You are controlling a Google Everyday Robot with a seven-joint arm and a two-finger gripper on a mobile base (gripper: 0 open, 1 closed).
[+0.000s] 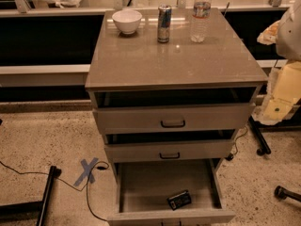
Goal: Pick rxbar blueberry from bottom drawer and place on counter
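The rxbar blueberry, a small dark flat wrapper, lies on the floor of the bottom drawer, near its front right. That drawer is pulled fully out. The two upper drawers are slightly open. The counter is the glossy grey-brown top of the cabinet. My gripper shows as a pale cream and white shape at the right edge of the camera view, beside the cabinet's right side above the height of the counter, well away from the bar.
On the back of the counter stand a white bowl, a slim can and a water bottle. On the floor are a blue tape X, black cables and chair casters.
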